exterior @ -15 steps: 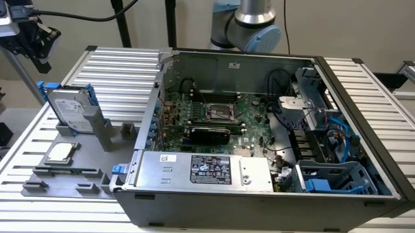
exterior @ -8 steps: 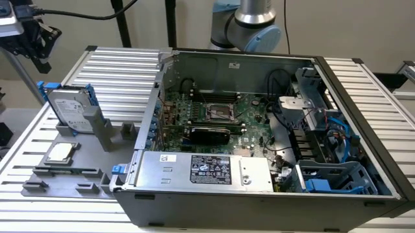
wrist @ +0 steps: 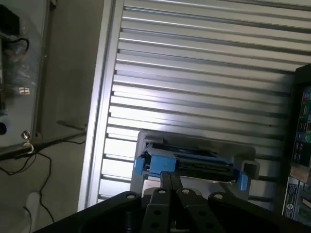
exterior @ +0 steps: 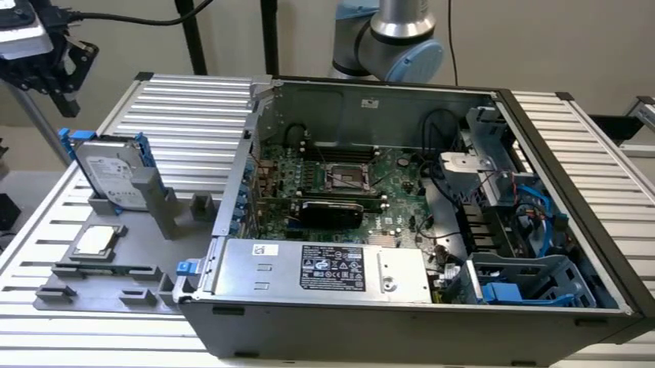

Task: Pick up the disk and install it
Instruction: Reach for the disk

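One disk (exterior: 106,175) stands upright in a grey holder (exterior: 153,211) on the tabletop (exterior: 189,100); fingers (wrist: 166,183), clenched empty, hover above it, apart.

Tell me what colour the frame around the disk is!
The plastic frame around the silver-grey disk is bright blue; exterior view shows it best.

disk (exterior: 115,180): dull silver metal, white paper label (exterior: 100,170), glossy blue plastic carrier (exterior: 143,153). surface (exterior: 195,103): ribbed bare aluminium, bright sheen. case (exterior: 409,337): matt grey metal. holder (exterior: 113,285): matt grey plastic. pincer (wrist: 170,175): matt black.
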`<state>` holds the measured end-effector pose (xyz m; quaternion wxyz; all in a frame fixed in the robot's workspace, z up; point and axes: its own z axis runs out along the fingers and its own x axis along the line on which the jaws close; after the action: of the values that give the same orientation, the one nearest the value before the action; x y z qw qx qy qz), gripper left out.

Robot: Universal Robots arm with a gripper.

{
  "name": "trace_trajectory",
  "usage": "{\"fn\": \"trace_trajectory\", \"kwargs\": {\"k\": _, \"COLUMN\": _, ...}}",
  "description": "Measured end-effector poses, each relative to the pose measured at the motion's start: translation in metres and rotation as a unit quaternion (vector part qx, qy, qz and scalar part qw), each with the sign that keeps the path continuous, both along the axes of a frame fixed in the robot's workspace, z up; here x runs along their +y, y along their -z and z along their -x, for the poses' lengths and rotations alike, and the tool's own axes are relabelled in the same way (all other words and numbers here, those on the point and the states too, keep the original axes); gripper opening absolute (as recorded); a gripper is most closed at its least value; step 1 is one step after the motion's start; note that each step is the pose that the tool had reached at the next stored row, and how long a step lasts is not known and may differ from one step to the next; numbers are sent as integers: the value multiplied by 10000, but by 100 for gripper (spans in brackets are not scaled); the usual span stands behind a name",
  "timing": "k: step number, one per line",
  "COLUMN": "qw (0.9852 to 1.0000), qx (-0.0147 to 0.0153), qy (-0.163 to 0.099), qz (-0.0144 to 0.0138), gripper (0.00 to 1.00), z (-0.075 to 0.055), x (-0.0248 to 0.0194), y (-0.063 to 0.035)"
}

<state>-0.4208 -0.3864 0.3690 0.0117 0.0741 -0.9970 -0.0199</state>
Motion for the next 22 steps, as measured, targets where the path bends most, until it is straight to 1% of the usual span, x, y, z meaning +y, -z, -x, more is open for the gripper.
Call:
{"fn": "trace_trajectory", "kwargs": {"k": 2, "qw": 9998, "qx": -1, "qy": -180, "qz": 0, "gripper": 0, "z": 0, "x": 0, "y": 5}}
{"fn": "trace_trajectory", "kwargs": {"k": 5, "qw": 9990, "qx": -1, "qy": -450, "qz": 0, "gripper": 0, "z": 0, "x": 0, "y": 12}}
{"fn": "trace_trajectory", "kwargs": {"k": 8, "qw": 9974, "qx": -1, "qy": -725, "qz": 0, "gripper": 0, "z": 0, "x": 0, "y": 19}}
{"fn": "trace_trajectory", "kwargs": {"k": 10, "qw": 9959, "qx": -1, "qy": -904, "qz": 0, "gripper": 0, "z": 0, "x": 0, "y": 24}}
{"fn": "trace_trajectory", "kwargs": {"k": 13, "qw": 9930, "qx": 0, "qy": -1180, "qz": 0, "gripper": 0, "z": 0, "x": 0, "y": 30}}
{"fn": "trace_trajectory", "kwargs": {"k": 16, "qw": 9895, "qx": -1, "qy": -1447, "qz": 0, "gripper": 0, "z": 0, "x": 0, "y": 37}}
{"fn": "trace_trajectory", "kwargs": {"k": 18, "qw": 9867, "qx": -1, "qy": -1626, "qz": -1, "gripper": 0, "z": 0, "x": 0, "y": 42}}
{"fn": "trace_trajectory", "kwargs": {"k": 22, "qw": 9801, "qx": -1, "qy": -1985, "qz": 0, "gripper": 0, "z": 0, "x": 0, "y": 53}}
